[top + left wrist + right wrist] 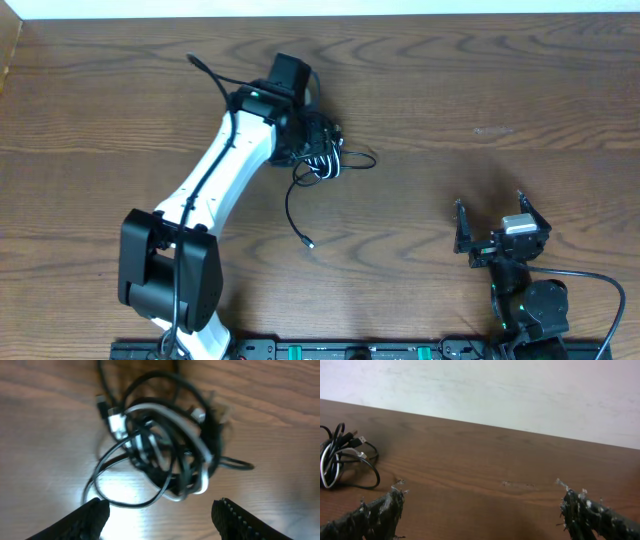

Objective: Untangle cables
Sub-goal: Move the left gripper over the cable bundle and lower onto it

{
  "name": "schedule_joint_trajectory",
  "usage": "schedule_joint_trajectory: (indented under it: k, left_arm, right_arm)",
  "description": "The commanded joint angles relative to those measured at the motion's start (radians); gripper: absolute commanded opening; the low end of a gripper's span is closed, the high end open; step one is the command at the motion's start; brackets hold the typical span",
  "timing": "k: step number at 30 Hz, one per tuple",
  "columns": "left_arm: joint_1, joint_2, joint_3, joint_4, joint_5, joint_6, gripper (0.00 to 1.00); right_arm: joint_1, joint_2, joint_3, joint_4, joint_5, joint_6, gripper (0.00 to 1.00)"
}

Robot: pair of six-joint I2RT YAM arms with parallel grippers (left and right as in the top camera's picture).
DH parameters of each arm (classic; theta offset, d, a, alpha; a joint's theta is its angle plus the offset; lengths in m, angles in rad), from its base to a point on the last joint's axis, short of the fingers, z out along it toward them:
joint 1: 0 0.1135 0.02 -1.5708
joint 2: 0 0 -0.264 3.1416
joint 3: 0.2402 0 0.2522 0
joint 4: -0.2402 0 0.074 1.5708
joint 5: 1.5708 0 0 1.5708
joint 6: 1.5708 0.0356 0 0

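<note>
Hovered the left fingers (90,517), spread open and empty, straight above the cables (165,445), a knotted clump on the desk (450,80) with one black tail running back toward the robot, leaving the right fingers (375,515), also open, well apart to the right, so likely the left's grab.

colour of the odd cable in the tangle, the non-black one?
White; that cable shows best in the left wrist view.
</note>
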State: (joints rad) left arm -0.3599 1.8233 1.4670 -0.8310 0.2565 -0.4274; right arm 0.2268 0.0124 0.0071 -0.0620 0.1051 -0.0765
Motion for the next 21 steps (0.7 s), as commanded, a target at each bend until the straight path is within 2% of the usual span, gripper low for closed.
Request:
schedule_joint_trajectory:
  k: [1, 5, 14, 17, 21]
  left_arm:
    - [-0.031, 0.01, 0.016, 0.038, -0.061, -0.023, 0.71]
    - [-0.057, 0.03, 0.016, 0.064, -0.139, -0.084, 0.7]
    - [-0.078, 0.123, 0.014, 0.134, -0.146, -0.087, 0.7]
    - [-0.078, 0.143, 0.014, 0.138, -0.146, -0.087, 0.55]
    - [-0.076, 0.142, 0.014, 0.142, -0.146, -0.053, 0.22]
  right_arm:
    - [0.004, -0.005, -0.002, -0.002, 0.004, 0.013, 0.99]
    - [0.004, -0.005, -0.002, -0.002, 0.004, 0.013, 0.99]
    - [0.004, -0.005, -0.002, -0.002, 0.004, 0.013, 0.99]
    - [0.004, -0.005, -0.002, -0.002, 0.004, 0.013, 0.99]
    - [0.004, -0.005, -0.002, -0.002, 0.004, 0.013, 0.99]
